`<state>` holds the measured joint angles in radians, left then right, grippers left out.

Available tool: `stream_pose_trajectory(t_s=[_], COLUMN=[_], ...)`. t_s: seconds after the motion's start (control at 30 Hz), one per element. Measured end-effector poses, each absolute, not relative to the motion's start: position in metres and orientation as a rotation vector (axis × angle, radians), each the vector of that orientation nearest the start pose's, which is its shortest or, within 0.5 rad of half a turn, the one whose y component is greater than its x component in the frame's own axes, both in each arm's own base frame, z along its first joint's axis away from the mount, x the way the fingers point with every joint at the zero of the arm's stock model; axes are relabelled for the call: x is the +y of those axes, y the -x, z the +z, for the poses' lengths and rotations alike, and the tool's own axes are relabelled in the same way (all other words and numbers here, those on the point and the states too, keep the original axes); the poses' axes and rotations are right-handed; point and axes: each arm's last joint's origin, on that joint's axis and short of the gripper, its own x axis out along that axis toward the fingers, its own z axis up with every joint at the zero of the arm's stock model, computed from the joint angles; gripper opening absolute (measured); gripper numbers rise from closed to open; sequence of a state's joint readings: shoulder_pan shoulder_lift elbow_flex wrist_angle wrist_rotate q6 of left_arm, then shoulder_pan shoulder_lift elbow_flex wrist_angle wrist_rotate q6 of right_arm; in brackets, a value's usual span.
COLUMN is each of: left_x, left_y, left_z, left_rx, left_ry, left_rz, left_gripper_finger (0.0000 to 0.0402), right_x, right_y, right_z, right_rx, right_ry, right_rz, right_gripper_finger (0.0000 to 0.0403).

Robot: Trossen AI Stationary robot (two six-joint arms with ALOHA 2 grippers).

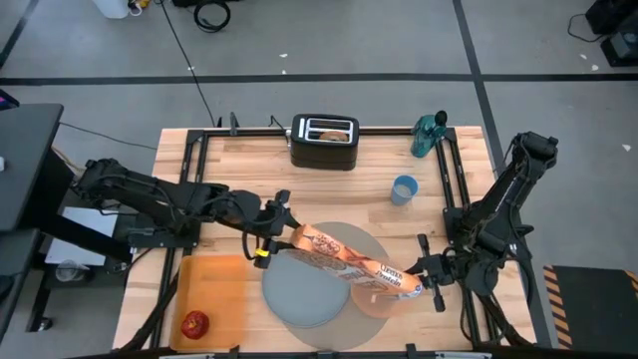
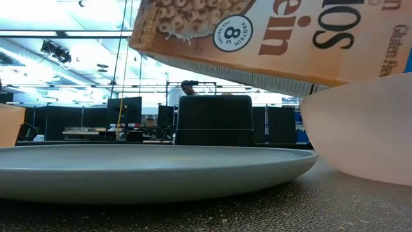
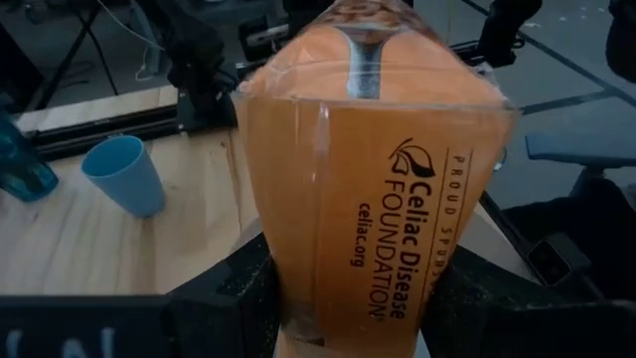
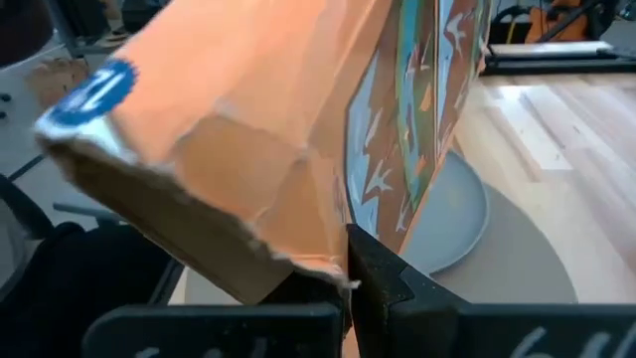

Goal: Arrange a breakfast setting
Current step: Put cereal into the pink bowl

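Observation:
An orange cereal box [image 1: 349,261] hangs slanted between my two grippers over the round grey mat [image 1: 377,242]. Its open end is lower, above the translucent pink bowl [image 1: 371,305], which stands on the mat and shows at the right of the low view [image 2: 367,129]. The grey plate [image 1: 299,294] lies on the mat beside the bowl. My left gripper [image 1: 271,237] is shut on the box's closed end, and my right gripper [image 1: 424,282] on its open end. The red apple [image 1: 194,322] lies on the orange tray [image 1: 214,284]. No spoon shows. My left gripper pinches the box's closed end [image 3: 348,298] between its two fingers [image 3: 243,288], one on each broad face. The fingers come level from the table's left and lie along the box. The box is lifted clear and slopes down away from them. My right gripper pinches the torn flap [image 4: 298,249] at the box's open end between its fingers [image 4: 383,273]. It comes from the table's right side. That end hangs clear, just above the bowl's rim.
The black toaster [image 1: 324,142] stands at the far edge, with a teal bottle [image 1: 429,135] and a blue cup [image 1: 404,189] to its right. The tray takes up the near left corner. Bare wood shows between the toaster and the mat.

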<state>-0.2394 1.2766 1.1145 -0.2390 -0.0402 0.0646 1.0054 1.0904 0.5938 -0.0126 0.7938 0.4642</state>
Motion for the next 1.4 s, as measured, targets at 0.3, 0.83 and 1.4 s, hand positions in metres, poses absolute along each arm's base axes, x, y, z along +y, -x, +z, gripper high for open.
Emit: stream_pose_trajectory(t_s=[0.3,0.83,1.4], left_x=[-0.063,-0.063,-0.064], left_y=[-0.277,-0.276,-0.276], left_z=[0.347,0.346,0.345], left_rx=[0.367,0.383,0.390], left_ry=[-0.119,-0.110,-0.102], left_rz=[-0.210,-0.213,-0.214], left_gripper_finger=[0.0192,0.0192,0.0192], right_x=[0.172,0.166,0.163], right_y=[-0.133,-0.131,-0.128], right_z=[0.231,0.239,0.243], right_rx=[0.348,0.330,0.311], right_ry=[-0.045,-0.027,-0.015], right_rz=[0.096,0.094,0.077], right_gripper_finger=[0.0011,0.0011,0.0011])
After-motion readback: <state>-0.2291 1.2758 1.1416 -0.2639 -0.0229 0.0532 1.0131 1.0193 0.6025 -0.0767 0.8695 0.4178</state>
